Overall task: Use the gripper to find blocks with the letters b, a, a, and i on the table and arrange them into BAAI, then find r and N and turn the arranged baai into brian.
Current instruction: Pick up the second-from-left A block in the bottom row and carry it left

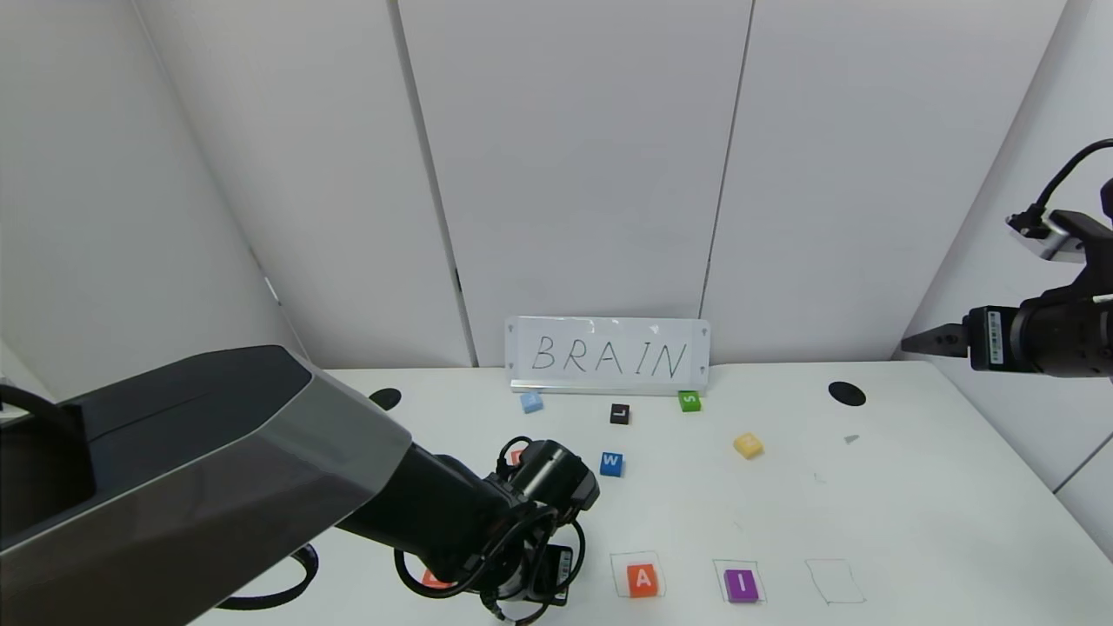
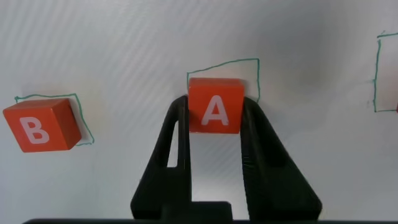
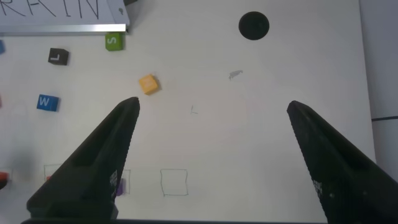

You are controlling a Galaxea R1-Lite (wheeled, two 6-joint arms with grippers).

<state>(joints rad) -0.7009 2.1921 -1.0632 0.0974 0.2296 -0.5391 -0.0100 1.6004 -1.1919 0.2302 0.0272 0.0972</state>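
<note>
My left gripper (image 2: 215, 111) is shut on an orange A block (image 2: 215, 106) at the near edge of a pencilled outline (image 2: 252, 65). The orange B block (image 2: 40, 124) lies in the outline beside it. In the head view a second orange A (image 1: 643, 578) and the purple I (image 1: 742, 584) sit in their outlines at the table's (image 1: 913, 522) front. The pale-yellow N (image 1: 748, 445) lies farther back. An orange tile (image 1: 516, 454) peeks from behind my left wrist, its letter hidden. My right gripper (image 3: 212, 107) hangs open and empty, high over the table's right side.
A BRAIN sign (image 1: 607, 356) stands at the back. Before it lie a light-blue tile (image 1: 531, 402), a black L (image 1: 619, 414), a green S (image 1: 689, 401) and a blue W (image 1: 611, 463). An empty outline (image 1: 835, 581) is right of the I. Two black holes (image 1: 846, 393) mark the tabletop.
</note>
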